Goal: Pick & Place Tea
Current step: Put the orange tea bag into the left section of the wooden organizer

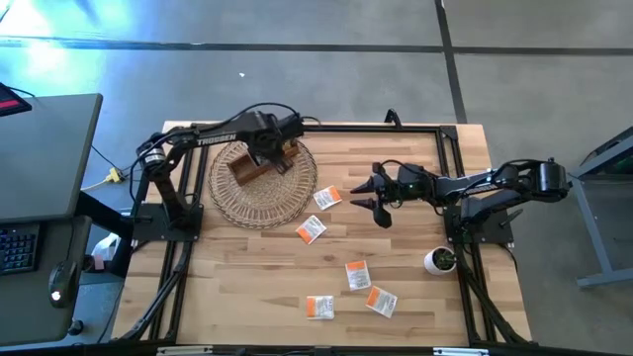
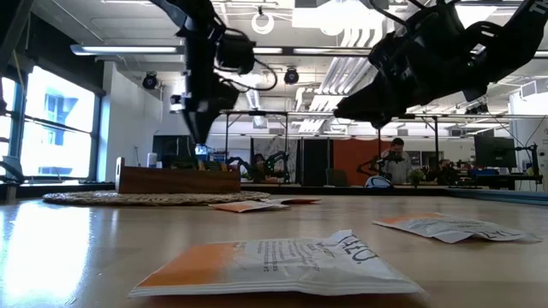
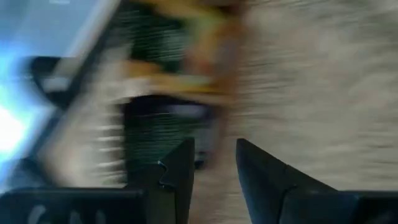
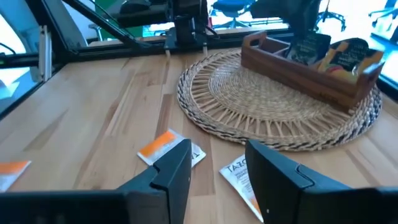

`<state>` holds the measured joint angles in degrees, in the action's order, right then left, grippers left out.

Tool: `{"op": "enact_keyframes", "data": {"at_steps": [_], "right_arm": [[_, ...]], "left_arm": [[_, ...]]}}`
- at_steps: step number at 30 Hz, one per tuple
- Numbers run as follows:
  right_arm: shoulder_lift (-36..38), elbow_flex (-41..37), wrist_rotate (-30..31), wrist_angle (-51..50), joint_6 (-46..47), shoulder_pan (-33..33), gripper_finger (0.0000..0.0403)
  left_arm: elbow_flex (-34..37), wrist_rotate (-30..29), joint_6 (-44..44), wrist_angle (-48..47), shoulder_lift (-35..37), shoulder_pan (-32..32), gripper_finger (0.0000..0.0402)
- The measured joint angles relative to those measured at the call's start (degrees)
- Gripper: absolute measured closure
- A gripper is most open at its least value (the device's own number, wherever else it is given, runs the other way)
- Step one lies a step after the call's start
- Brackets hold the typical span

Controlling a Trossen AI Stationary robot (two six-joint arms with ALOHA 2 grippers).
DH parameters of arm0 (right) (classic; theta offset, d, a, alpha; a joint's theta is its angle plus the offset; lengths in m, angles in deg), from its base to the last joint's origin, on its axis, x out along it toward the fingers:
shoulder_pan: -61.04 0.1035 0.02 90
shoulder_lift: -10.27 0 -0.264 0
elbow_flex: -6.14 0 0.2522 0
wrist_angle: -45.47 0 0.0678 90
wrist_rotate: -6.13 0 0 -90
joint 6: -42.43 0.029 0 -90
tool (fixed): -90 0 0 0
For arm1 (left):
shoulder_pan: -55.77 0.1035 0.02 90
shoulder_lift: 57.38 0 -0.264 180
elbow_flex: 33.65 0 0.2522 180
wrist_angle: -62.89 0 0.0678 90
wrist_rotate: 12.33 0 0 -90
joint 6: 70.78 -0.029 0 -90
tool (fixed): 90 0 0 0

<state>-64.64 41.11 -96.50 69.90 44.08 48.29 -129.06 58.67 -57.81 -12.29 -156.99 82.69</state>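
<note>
Left wrist view blurred; left claw point(image 1: 269, 158) hides box point(image 1: 259, 168) contents.

The box point(image 1: 259, 164) sits on the mat point(image 1: 263, 185) at the counter's point(image 1: 247, 267) back left. Five sachets point(image 1: 311, 229) lie scattered right and in front of it, with the pot point(image 1: 440, 261) by the right edge.

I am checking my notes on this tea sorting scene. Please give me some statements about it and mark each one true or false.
1. The wooden box stands on the round woven mat. True.
2. The left gripper is above the small white pot. False: it is over the wooden box; the pot with a plant stands near the right arm's base.
3. Five white and orange tea sachets lie on the bare table. True.
4. The right gripper holds a sachet. False: its fingers are open and empty, above the table near the sachet beside the mat.
5. The box is empty. False: the right wrist view shows sachets in the box.
</note>
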Motion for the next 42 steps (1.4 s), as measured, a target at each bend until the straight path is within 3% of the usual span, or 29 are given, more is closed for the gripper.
{"op": "enact_keyframes", "data": {"at_steps": [4, 14, 21, 24, 29, 33, 37, 42], "right_arm": [[0.0, 0.0, 0.3, 0.0, -2.6, 0.9, 0.0262], [0.0, 0.1, 3.3, 0.0, -6.2, 5.8, 0.0274], [0.0, 3.1, 3.5, -5.1, -4.7, 6.6, 0.0274], [0.0, 4.6, 3.5, -9.6, -3.8, 6.5, 0.0274], [-0.1, 5.3, 3.5, -13.1, -4.5, 6.7, 0.0274], [-0.9, 5.3, 5.8, -11.3, -4.5, 7.5, 0.0274], [-5.1, 5.4, 8.3, -6.4, -4.3, 9.1, 0.0274], [-13.4, 8.6, 8.1, -6.7, -4.6, 10.4, 0.0274]], "left_arm": [[-0.4, 8.2, 2.8, 5.1, 0.0, -5.6, 0.0287], [0.0, 5.0, 7.1, 7.4, 2.1, -25.7, 0.0286], [-0.2, -9.9, 20.1, 0.1, 12.8, -34.5, 0.0286], [3.3, -15.0, 25.3, -2.0, 16.7, -38.5, 0.0286], [14.2, -14.3, 29.6, 9.3, 19.8, -43.0, 0.0286], [22.3, -9.4, 28.3, 29.5, 19.9, -42.7, 0.0286], [26.4, -6.6, 26.1, 47.9, 16.9, -38.7, 0.0286], [27.1, 0.6, 19.6, 52.7, 11.4, -34.0, 0.0286]]}}
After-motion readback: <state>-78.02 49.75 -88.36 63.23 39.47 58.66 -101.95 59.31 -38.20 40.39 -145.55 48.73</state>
